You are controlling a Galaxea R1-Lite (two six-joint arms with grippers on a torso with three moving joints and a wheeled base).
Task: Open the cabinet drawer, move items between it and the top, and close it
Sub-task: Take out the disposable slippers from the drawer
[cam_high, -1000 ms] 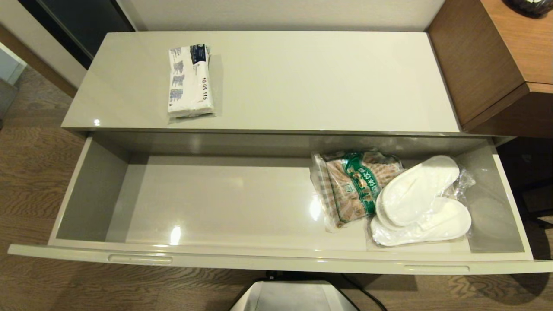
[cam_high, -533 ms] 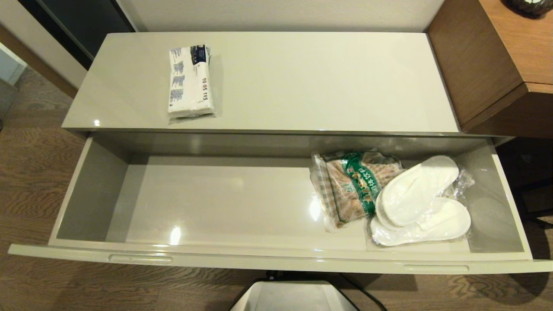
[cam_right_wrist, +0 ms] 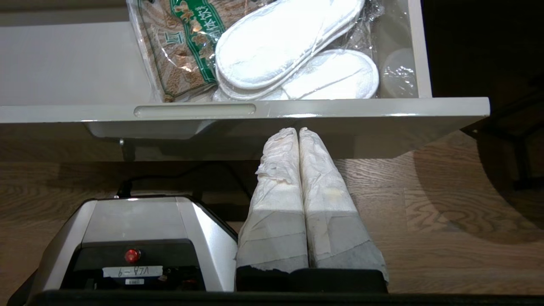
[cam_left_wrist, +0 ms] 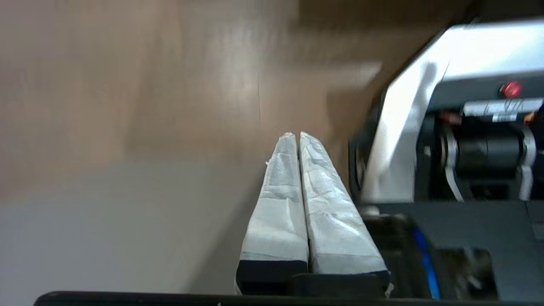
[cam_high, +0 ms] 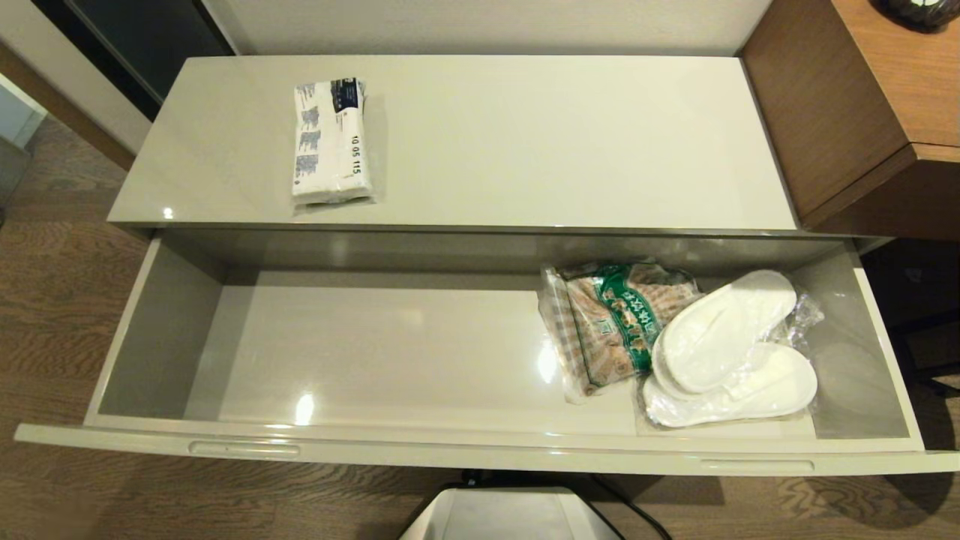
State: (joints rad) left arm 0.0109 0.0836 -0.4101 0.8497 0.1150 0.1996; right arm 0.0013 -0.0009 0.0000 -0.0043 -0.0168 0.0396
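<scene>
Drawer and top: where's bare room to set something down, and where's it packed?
The drawer floor is bare from its left wall across to the green-printed snack bag. Its right end is crowded: the bag and the wrapped slippers overlap, with only a narrow strip by the right wall. The top is bare everywhere right of the white pack, plus a smaller patch to its left.

Counted: 1 cabinet (cam_high: 480,142) w/ 1 open drawer (cam_high: 480,450) showing 2 recesses on its front rim, 1 white pack (cam_high: 330,142) upper left on top, 1 snack bag (cam_high: 611,322) & 1 slipper pair (cam_high: 731,352) lower right.
</scene>
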